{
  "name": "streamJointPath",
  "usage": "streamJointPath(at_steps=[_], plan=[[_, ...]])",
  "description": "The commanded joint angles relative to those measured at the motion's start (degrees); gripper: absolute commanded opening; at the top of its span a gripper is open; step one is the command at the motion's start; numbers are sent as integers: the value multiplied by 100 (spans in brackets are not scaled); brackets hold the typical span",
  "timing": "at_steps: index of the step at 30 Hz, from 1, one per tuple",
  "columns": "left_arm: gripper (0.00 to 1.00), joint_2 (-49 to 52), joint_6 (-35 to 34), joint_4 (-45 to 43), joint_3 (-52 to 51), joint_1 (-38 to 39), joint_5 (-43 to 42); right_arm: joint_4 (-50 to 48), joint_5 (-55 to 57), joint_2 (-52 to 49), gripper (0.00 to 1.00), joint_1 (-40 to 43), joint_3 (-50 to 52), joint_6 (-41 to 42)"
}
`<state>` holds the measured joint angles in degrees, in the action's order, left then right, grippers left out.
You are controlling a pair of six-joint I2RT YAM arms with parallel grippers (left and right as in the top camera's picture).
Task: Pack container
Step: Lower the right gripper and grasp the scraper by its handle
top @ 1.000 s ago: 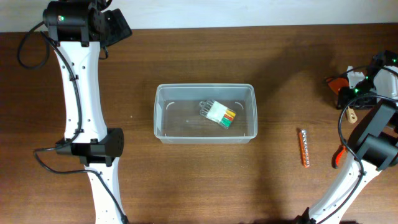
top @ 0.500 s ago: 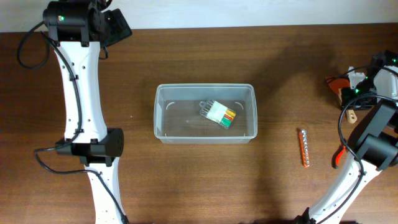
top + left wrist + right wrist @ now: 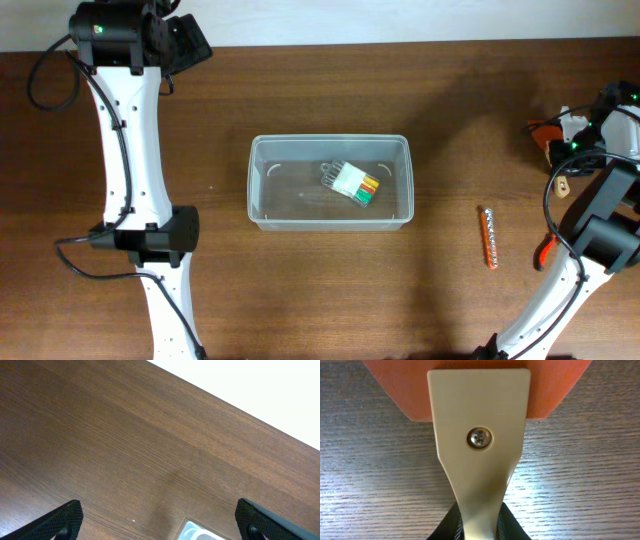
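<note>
Scraper [image 3: 479,435], tan handle, orange blade: we pinch its narrow neck in the right gripper [image 3: 479,527], far right of table [image 3: 330,300]. Container [image 3: 330,182] lies mid-table, well apart leftward; left gripper [image 3: 160,522] spread, empty.

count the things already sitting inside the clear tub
1: a white pack with coloured ends and a metal clip, lying right of centre in the container. Its walls are clear, so nothing else seems hidden.

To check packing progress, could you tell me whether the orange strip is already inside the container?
No, the orange strip lies outside the container, off to its right.
</note>
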<state>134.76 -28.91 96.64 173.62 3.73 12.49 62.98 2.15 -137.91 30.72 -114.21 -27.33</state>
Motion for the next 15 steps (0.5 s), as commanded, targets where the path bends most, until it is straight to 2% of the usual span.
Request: streamJointPath(at_steps=[1, 8, 15], plan=[[99, -138, 52, 2, 63, -7, 44, 72, 46, -131, 12, 4, -409, 133], [99, -138, 52, 2, 63, 0, 42, 570, -22, -127, 7, 0, -1364, 297], [99, -138, 52, 4, 63, 0, 42, 1360, -817, 116, 7, -31, -2723, 273]])
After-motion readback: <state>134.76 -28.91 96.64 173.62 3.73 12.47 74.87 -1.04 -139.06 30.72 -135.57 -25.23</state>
